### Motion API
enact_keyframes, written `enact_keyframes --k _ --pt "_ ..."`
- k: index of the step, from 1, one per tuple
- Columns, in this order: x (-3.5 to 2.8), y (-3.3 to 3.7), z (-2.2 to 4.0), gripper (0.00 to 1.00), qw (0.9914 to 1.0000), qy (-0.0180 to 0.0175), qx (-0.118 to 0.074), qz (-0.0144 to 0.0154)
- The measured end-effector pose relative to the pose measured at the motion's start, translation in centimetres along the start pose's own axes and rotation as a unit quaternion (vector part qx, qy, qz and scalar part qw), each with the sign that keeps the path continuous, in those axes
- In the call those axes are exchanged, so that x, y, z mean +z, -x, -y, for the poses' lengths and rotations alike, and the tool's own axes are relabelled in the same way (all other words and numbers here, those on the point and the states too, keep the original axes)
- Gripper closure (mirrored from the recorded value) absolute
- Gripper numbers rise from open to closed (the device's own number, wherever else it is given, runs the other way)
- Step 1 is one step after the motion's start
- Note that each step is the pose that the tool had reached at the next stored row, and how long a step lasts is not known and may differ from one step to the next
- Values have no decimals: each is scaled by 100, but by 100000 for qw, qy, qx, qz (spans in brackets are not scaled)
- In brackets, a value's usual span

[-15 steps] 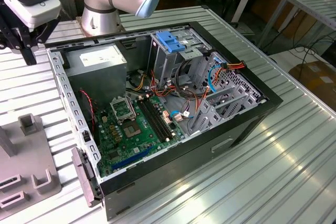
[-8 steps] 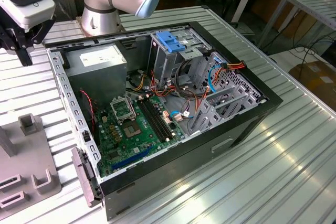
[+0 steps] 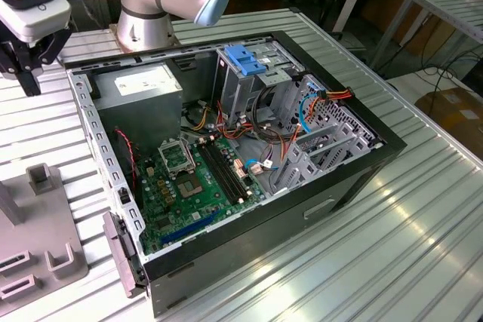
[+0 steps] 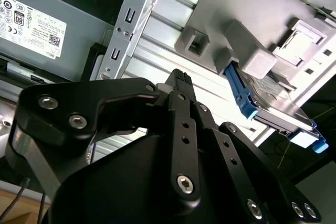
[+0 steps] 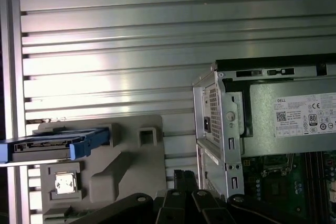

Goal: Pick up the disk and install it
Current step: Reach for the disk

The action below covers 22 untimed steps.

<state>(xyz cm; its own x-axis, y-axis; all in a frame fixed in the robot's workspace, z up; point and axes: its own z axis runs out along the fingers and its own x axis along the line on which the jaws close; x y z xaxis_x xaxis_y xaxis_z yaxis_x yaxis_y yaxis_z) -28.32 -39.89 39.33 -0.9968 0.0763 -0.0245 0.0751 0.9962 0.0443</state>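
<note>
Exterior view: gripper (image 3: 26, 65) hangs above the slatted table (image 3: 423, 216), at about ten o'clock from the open computer case (image 3: 249, 148), with nothing in its grasp. Jaws: seemingly together, judging by both wrist views. Disk (image 5: 50, 144), first wrist view: blue-railed, on edge in the grey holder (image 5: 121, 166), apart from the gripper.

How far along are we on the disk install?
Done: nothing yet. The disk sits in the grey holder, outside the case. In hand: the hand, shut and empty, hangs above the table, apart from the disk. Left: both the pickup and the install.
</note>
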Motion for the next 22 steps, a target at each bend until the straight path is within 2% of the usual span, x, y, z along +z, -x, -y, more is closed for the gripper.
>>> enact_keyframes --k 22 --pt "-4 -191 14 90 100000 2 -2 -2"
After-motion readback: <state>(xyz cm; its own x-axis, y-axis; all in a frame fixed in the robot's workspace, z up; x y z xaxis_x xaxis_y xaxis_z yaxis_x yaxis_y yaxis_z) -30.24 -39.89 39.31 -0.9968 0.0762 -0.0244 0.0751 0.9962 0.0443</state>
